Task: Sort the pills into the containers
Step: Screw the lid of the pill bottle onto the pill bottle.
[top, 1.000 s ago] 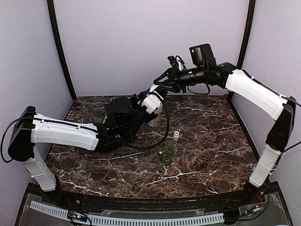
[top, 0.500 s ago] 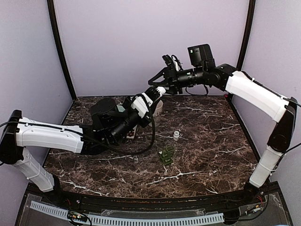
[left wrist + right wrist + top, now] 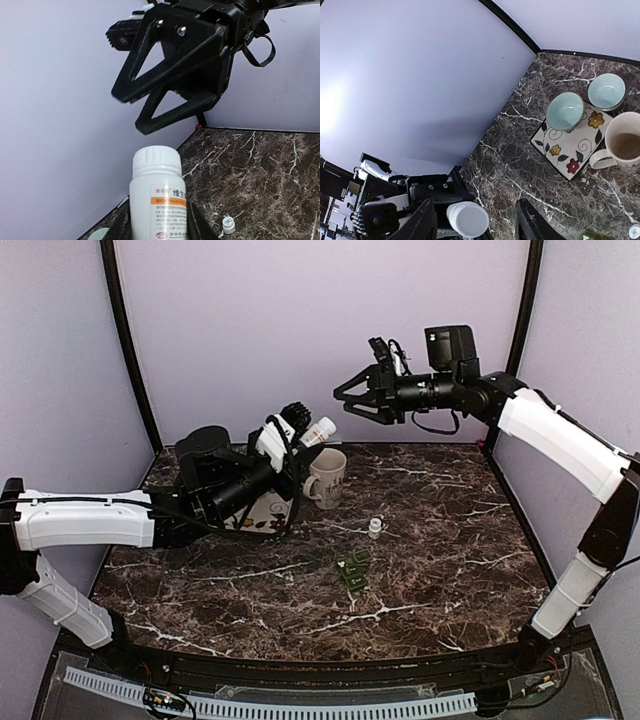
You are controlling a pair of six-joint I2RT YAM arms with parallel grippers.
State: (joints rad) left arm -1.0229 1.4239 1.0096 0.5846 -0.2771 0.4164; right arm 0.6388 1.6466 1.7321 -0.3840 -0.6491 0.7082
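The left tool (image 3: 297,438) pinches the bottle (image 3: 318,430) by its body, aloft toward 12 o'clock of the worktop (image 3: 450,540) and over the mug (image 3: 325,477), with its cap (image 3: 156,161) on and pointed at the right tool (image 3: 345,405); that tool stands spread, clear of the cap, at the bottle's 1 o'clock. The step looks to be the uncapping; the next move likely calls for the right tool to line up on the cap, pinch it squarely and twist while the left holds firm.
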